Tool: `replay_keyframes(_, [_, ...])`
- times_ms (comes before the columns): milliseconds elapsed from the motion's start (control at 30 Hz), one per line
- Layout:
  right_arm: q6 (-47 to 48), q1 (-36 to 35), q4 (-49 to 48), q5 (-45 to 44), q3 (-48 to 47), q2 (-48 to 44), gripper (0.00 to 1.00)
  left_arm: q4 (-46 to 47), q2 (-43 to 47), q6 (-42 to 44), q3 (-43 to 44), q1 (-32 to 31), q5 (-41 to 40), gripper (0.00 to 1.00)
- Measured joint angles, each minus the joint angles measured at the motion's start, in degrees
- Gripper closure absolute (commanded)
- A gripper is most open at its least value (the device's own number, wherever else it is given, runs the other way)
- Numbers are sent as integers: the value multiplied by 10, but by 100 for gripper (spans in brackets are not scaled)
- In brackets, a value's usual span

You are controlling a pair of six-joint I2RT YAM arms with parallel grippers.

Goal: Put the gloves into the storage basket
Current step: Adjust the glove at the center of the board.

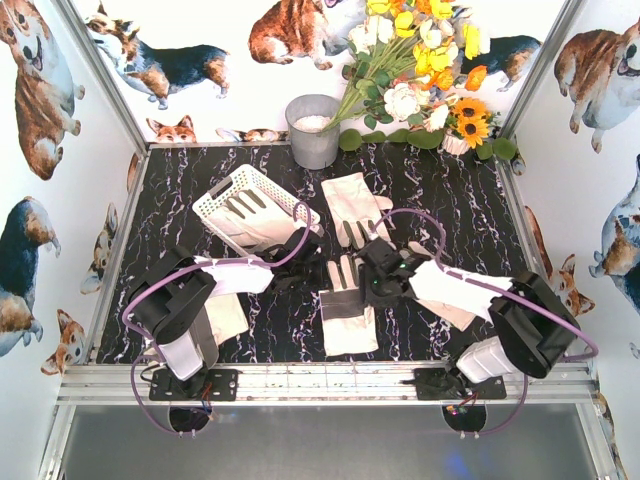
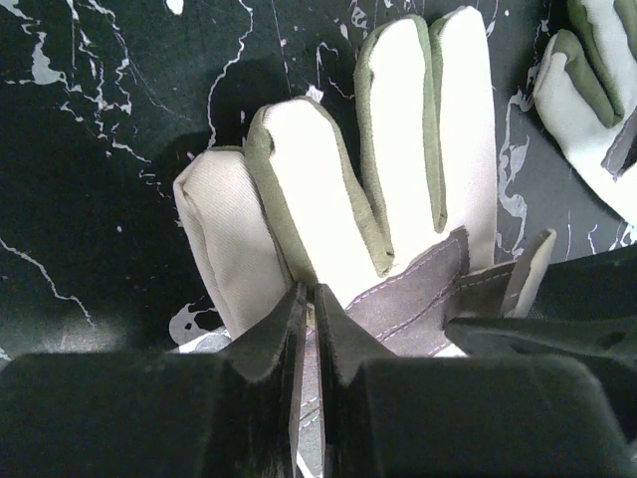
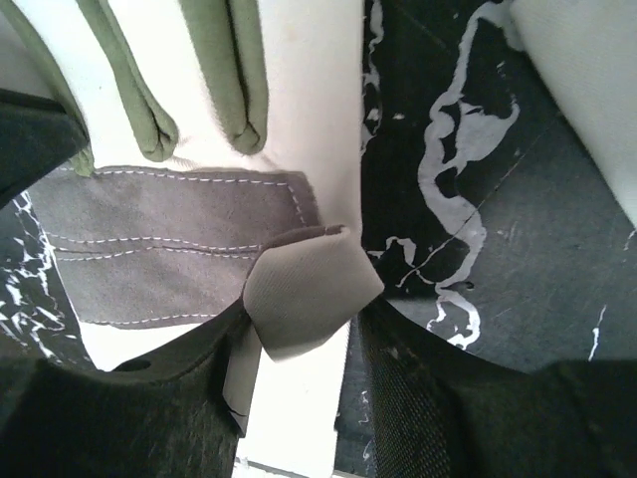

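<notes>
1. gloves [image 1: 350,320]: one mid-surface [image 1: 180,200], fingers pointing away; one just behind it; one in basket [image 1: 228,192], far left.
2. left pincer [image 2: 307,299] together, pinching mid glove [image 2: 398,149] at its left edge.
3. right pincer [image 3: 304,317] apart, w/ mid glove's thumb [image 3: 309,284] btwn its tips.

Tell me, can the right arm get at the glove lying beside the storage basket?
Probably yes: the far glove lies uncovered just beyond the right end effector, though its jaws now stand around the nearer glove's thumb.

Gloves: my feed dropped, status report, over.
Left gripper shut on middle glove; right gripper at its thumb. Basket holds a second glove. Far glove off the path.
</notes>
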State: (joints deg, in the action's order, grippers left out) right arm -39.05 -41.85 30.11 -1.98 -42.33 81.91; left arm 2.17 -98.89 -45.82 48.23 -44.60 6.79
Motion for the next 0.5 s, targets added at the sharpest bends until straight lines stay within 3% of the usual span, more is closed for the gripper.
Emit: replay_keyframes(500, [0, 90, -40, 113, 65, -68, 57, -2, 7, 0, -7, 3, -1, 98])
